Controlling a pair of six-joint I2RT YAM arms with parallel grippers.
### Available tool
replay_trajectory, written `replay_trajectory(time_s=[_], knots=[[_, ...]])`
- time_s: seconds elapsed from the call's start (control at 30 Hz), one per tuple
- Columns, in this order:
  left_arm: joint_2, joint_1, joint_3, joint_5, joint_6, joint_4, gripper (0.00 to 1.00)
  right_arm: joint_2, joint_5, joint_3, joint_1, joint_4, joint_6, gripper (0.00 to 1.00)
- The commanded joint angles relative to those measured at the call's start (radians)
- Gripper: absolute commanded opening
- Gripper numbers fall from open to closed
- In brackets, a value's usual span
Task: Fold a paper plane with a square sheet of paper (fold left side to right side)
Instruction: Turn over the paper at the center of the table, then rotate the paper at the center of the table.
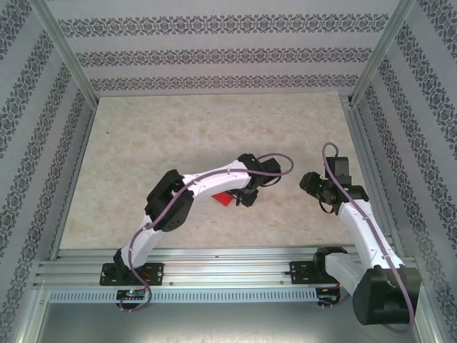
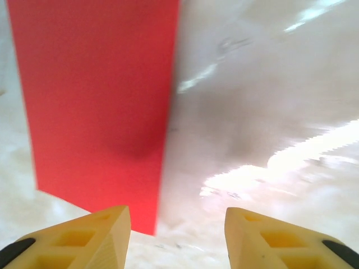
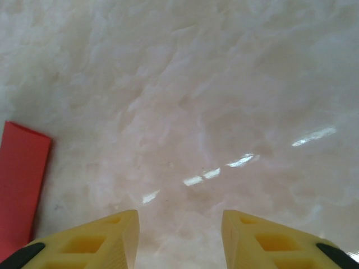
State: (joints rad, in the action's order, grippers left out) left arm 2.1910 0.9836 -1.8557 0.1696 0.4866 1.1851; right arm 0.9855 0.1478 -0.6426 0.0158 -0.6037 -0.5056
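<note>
The square sheet of paper (image 2: 95, 106) lies flat on the pale table as a bright red rectangle, ahead and to the left of my left gripper (image 2: 178, 224). That gripper's yellow fingers (image 2: 106, 230) stand apart with a corner of the paper showing between them. From above, a small red piece of the paper (image 1: 225, 198) shows beside the left gripper (image 1: 248, 199), the rest hidden under the arm. My right gripper (image 1: 308, 180) hovers to the right of it, open with nothing between its fingers (image 3: 112, 235). In the right wrist view a red strip of the paper (image 3: 19, 185) sits at the left edge.
The marbled beige tabletop (image 1: 178, 136) stretches out behind both grippers. Patterned walls and aluminium posts (image 1: 68, 53) fence the table on three sides. A metal rail (image 1: 228, 261) carries the arm bases at the near edge.
</note>
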Motion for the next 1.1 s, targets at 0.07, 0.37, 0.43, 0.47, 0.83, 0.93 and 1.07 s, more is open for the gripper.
replay_trajectory(time_s=[0.07,0.37,0.43,0.47,0.83,0.93,1.07], knots=[[-0.292,-0.168,0.204,-0.321,-0.015,-0.338,0.52,0.046,0.197,0.050,0.095,0.250,-0.131,0.44],[-0.625,-0.490,0.707,-0.508,0.117,-0.742,0.67,0.428,-0.010,-0.120,0.432,0.366,-0.270,0.61],[-0.685,-0.534,0.794,-0.514,0.143,-0.799,0.70,0.501,-0.060,-0.172,0.469,0.354,-0.279,0.69],[-0.707,-0.549,0.823,-0.511,0.149,-0.815,0.71,0.525,-0.073,-0.189,0.478,0.355,-0.283,0.72],[-0.816,-0.603,0.916,-0.432,0.101,-0.784,0.78,0.773,-0.176,-0.387,0.568,0.268,-0.305,0.84],[-0.827,-0.607,0.915,-0.412,0.083,-0.760,0.79,0.814,-0.169,-0.430,0.581,0.261,-0.305,0.85],[-0.840,-0.616,0.918,-0.390,0.066,-0.739,0.79,0.864,-0.160,-0.491,0.598,0.245,-0.296,0.85]])
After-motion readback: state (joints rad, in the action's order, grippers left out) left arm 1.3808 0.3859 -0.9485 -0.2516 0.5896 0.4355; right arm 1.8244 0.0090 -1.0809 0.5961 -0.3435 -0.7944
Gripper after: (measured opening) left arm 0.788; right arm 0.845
